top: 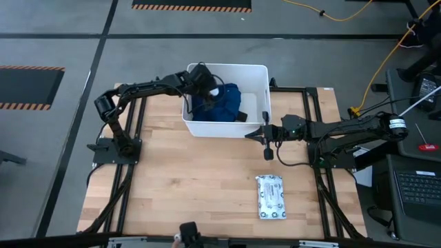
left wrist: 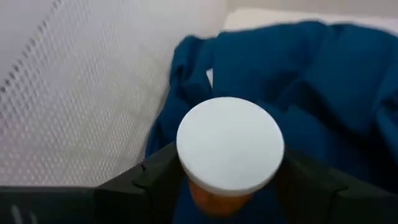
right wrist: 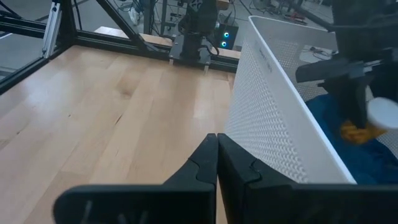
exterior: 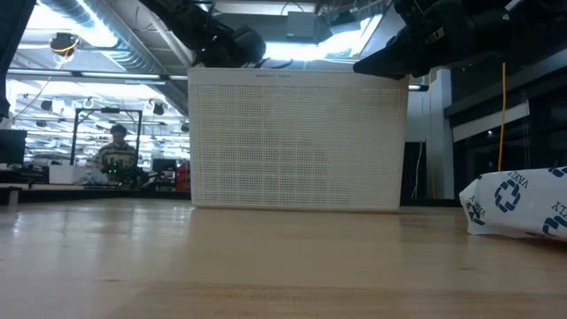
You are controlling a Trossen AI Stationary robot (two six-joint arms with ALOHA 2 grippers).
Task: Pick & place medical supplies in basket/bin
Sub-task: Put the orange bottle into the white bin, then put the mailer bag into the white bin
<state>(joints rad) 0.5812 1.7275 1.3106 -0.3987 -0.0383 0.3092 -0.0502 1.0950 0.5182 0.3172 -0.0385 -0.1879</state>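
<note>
The white bin point(top: 262, 69) stands at the table's far middle, with the dark blue cloth point(top: 222, 105) bunched inside it. My left gripper point(top: 207, 89) hangs over the bin's left part, shut on the small white-orange bottle point(left wrist: 230, 143), just above the cloth point(left wrist: 323, 81). A small dark thing point(top: 242, 116) lies by the cloth's near edge. The flat printed packet point(top: 270, 198) lies on the table near the right front. My right gripper point(right wrist: 216, 140) is shut and holds nothing, just outside the bin's near right corner point(top: 266, 134). My left gripper holds the bottle between its two fingers point(left wrist: 158, 180), which stand on either side of it just under the white cap point(left wrist: 230, 143). The fingers slant down into the bin from the table's left. The orange body point(right wrist: 353, 130) hangs tilted at the fingertips over the cloth.
The bin's tall perforated wall point(exterior: 297, 142) fills the middle of the low view, with the packet point(exterior: 518, 204) to its right. Bare wood lies in front of the bin and to its left point(right wrist: 124, 106). A person sits far back in the room point(exterior: 118, 151).
</note>
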